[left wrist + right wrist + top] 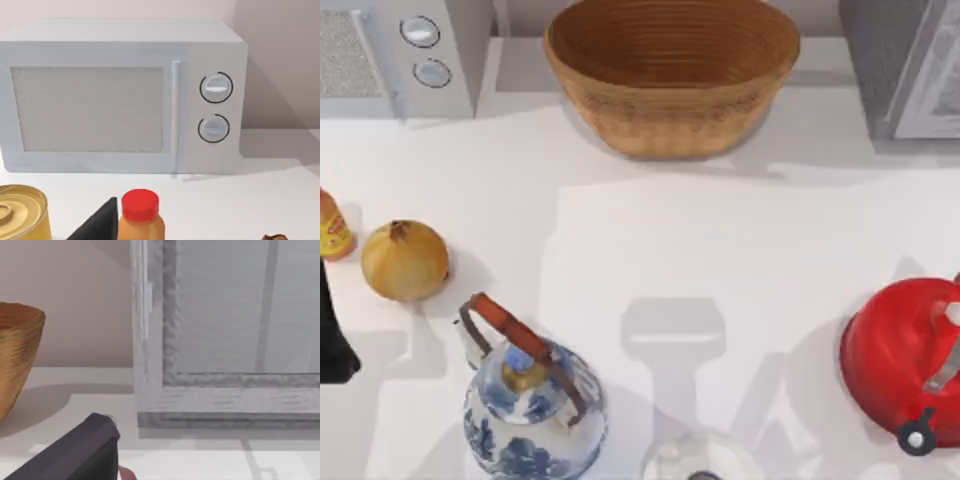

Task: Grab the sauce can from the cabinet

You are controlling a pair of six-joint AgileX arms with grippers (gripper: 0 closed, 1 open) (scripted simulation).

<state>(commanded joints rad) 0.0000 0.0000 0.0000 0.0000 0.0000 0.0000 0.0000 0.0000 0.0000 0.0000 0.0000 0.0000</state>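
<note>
Top view: the cabinet (910, 70) stands at the table's back right corner. The left arm (335, 340) is parked at the left edge.

Left wrist view: the left gripper (97, 222) is beside an orange bottle (140, 215); we cannot tell if it is open or closed. What we take for the sauce can (20, 212) stands on the table before the microwave (120, 95).

Right wrist view: the right gripper (80, 450) faces the cabinet front, and its state is likewise not determinable. We judge the approach is in hand. The next move calls for a square reach to the cabinet.

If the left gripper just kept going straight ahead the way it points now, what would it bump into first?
Probably the orange bottle with the red cap, right in front of the left gripper's dark finger; beyond it stands the microwave. Depth is uncertain.
</note>
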